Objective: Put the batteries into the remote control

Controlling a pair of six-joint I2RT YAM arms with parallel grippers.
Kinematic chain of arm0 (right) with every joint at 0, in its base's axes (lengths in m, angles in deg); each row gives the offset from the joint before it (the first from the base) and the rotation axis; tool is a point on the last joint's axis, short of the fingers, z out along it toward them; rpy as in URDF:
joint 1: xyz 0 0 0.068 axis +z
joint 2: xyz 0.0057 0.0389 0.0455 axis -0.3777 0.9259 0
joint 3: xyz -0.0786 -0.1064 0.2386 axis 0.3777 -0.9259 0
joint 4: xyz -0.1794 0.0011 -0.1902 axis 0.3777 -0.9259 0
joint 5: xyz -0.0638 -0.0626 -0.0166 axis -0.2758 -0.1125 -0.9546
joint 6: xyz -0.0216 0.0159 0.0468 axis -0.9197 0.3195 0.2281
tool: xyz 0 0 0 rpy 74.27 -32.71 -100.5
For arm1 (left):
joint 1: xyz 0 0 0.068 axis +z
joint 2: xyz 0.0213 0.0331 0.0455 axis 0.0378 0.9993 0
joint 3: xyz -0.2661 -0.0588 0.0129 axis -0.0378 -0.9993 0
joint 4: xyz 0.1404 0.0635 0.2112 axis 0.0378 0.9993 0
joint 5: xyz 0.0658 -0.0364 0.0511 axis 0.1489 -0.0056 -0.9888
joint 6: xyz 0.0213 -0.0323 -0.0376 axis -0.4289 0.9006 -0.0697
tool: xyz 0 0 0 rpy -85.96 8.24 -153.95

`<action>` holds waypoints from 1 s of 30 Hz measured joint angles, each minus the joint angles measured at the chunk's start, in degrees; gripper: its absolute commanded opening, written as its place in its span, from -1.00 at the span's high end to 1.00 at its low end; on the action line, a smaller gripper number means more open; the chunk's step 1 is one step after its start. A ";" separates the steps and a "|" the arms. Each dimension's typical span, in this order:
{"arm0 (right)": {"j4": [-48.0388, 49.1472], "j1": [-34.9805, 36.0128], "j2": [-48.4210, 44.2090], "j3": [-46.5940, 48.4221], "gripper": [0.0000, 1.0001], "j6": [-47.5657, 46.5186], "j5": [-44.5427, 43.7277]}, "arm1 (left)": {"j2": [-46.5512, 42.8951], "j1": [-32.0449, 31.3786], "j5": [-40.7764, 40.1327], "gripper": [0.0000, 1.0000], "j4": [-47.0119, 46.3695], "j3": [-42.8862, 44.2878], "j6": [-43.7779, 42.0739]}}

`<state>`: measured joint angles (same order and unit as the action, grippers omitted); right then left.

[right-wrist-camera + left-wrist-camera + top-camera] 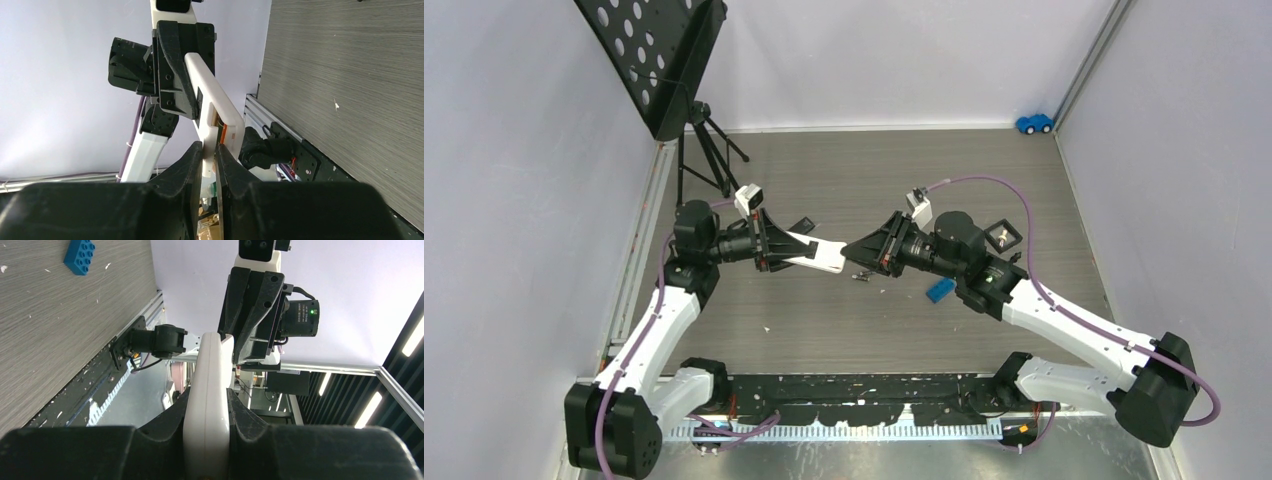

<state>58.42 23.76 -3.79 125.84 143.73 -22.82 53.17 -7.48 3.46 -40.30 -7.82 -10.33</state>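
Remote [816,254]: plain white, with orange battery [223,134] set in it. Left gripper [792,250] and right gripper [858,247] at its two ends: both black. Arms [659,320]: white with black joints. Cable [999,183]: purple. Table [854,330] under remote: grey, fine wood-grain streaks. Just below remote tip: dark battery [860,274]. Right of remote: blue studded block [939,291]. Far behind remote, left: black music stand [659,60], round-hole pattern. Far behind remote, right: blue toy car [1034,123].

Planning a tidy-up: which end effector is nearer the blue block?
Right. Right end effector sits left of the blue block; left end effector is farther left, gripping the remote.
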 measured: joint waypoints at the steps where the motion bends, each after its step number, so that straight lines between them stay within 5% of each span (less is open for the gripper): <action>1: -0.20 -0.02 0.02 0.09 0.50 -0.17 0.02 | 0.04 0.00 -0.02 1.00 -0.02 0.00 -0.04; 16: -5.88 -0.07 0.11 0.92 -0.14 -2.51 -0.52 | 1.31 -0.04 -0.52 1.00 0.46 0.02 -3.02; 24: -6.36 -0.07 0.46 0.92 -0.15 -2.73 -0.66 | 1.77 -0.04 -0.52 1.00 0.48 0.02 -3.28; 30: -5.11 -0.07 3.04 0.90 0.09 -2.73 -0.66 | 1.51 -0.04 -0.55 1.00 0.50 0.02 -3.15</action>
<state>53.30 23.70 -0.76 126.73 141.00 -23.47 54.68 -7.53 2.91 -39.80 -7.80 -13.48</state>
